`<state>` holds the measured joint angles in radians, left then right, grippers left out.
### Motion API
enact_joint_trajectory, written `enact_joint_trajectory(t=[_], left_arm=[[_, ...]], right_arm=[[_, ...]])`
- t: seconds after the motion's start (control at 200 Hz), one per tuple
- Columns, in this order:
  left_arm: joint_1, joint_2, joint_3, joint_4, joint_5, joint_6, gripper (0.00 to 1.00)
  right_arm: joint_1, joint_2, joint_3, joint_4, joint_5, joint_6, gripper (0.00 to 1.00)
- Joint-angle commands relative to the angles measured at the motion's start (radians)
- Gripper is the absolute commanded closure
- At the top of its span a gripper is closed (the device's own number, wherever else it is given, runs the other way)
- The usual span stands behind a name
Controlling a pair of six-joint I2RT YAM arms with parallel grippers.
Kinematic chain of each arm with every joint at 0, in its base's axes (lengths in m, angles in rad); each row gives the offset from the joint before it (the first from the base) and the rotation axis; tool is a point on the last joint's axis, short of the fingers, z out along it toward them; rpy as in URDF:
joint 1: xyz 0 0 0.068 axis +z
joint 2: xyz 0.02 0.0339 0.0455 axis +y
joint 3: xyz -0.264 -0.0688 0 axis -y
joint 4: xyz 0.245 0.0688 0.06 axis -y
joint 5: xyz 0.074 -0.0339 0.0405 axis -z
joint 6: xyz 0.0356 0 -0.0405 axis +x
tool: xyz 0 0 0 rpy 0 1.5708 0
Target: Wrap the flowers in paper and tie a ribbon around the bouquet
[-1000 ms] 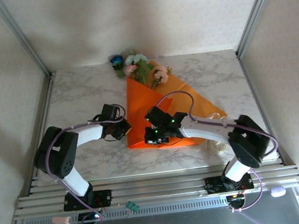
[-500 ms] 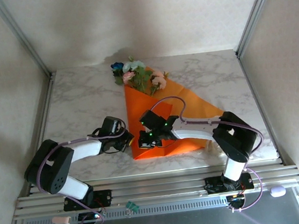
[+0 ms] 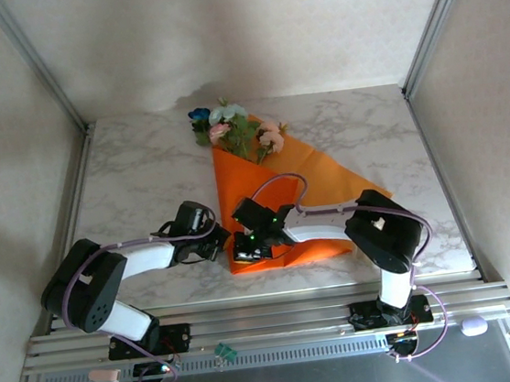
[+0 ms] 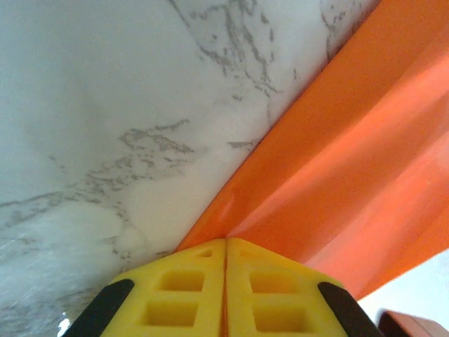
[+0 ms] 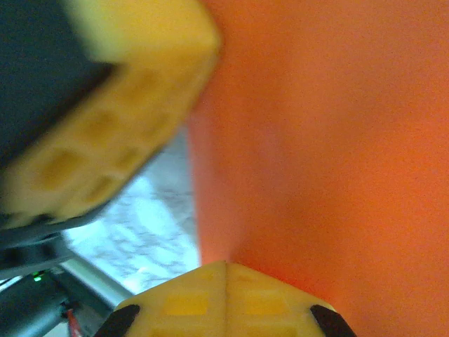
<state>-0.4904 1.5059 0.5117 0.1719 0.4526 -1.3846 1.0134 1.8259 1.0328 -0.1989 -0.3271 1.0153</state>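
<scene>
where the paper ends at its near corner, left jaws and right jaws both pinch it.

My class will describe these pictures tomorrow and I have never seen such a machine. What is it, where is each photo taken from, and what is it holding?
Two robot arms stand at a marble table. The wide picture looks down from above; the two close-ups come from cameras on the wrists. On the table lies orange paper folded over flowers. The left pincer and right pincer are both shut, each pinching an edge of the paper.
</scene>
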Motion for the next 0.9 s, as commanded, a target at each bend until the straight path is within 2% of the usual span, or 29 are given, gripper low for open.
enact_joint_trajectory(t=[0.0,0.105,0.265,0.425,0.596,0.721,0.896], left_arm=[[-0.008,0.005,0.027,-0.066,0.005,0.021,0.95],[-0.006,0.005,0.057,-0.084,0.000,0.048,0.94],[0.028,0.013,0.159,-0.157,-0.012,0.132,0.86],[0.069,0.125,0.243,-0.166,0.030,0.209,0.87],[0.114,0.237,0.350,-0.218,0.026,0.287,0.88],[0.153,0.318,0.376,-0.182,0.036,0.331,0.90],[0.180,0.360,0.450,-0.229,0.022,0.376,0.90]], right_arm=[[0.009,0.030,-0.030,-0.062,-0.001,0.016,1.00],[0.008,0.047,-0.033,-0.140,0.014,0.003,1.00],[0.002,0.074,-0.036,-0.188,0.017,-0.003,1.00],[-0.002,0.085,-0.028,-0.212,0.009,-0.020,1.00],[-0.009,0.085,-0.025,-0.226,0.011,-0.032,1.00],[-0.011,0.090,-0.019,-0.233,0.007,-0.037,1.00],[-0.013,0.090,-0.017,-0.247,0.007,-0.044,1.00]])
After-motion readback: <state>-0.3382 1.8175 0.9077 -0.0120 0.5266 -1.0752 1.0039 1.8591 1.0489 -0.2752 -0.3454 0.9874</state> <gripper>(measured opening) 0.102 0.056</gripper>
